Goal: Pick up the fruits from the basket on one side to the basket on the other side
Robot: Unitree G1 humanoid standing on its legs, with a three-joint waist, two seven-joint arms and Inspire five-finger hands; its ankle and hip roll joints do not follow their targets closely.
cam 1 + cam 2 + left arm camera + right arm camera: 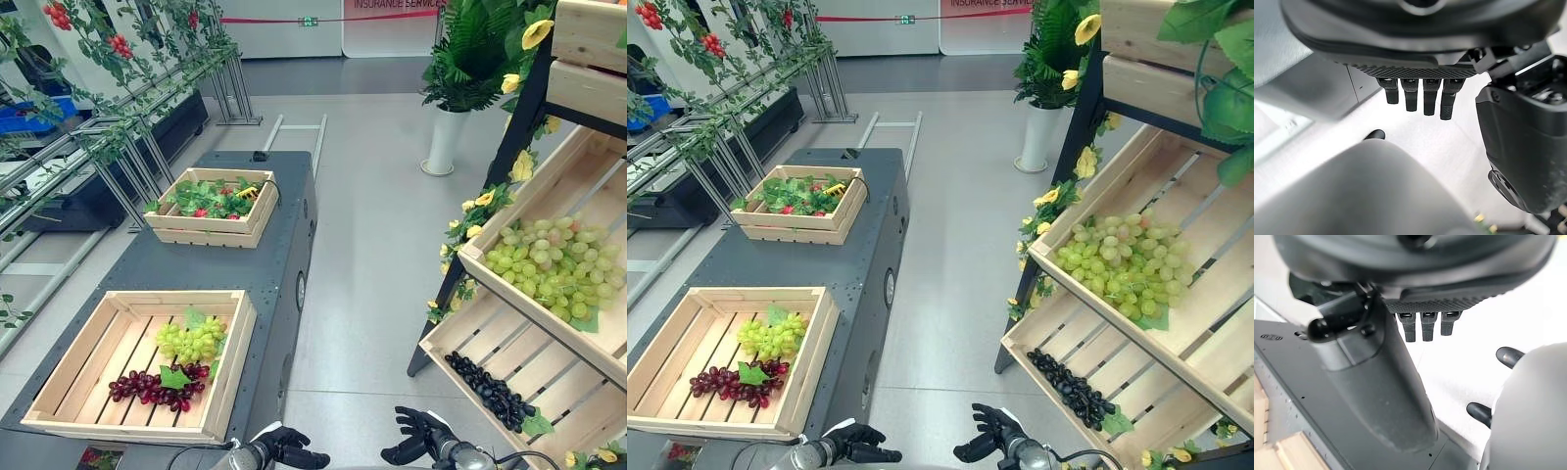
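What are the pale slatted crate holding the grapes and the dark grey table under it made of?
The pale slatted crate looks like unfinished light wood: visible grain and separate planks. The dark grey table looks like matte painted metal, with small screw dots, though plastic can't be ruled out.

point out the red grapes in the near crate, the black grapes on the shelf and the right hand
red grapes (147,388), left eye view, middle of the bunch
black grapes (490,392), left eye view, middle of the pile
right hand (416,434), left eye view, its palm

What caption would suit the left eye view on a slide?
Both hands, left hand and right hand, hang empty between the near crate of grapes and the shelf crates.
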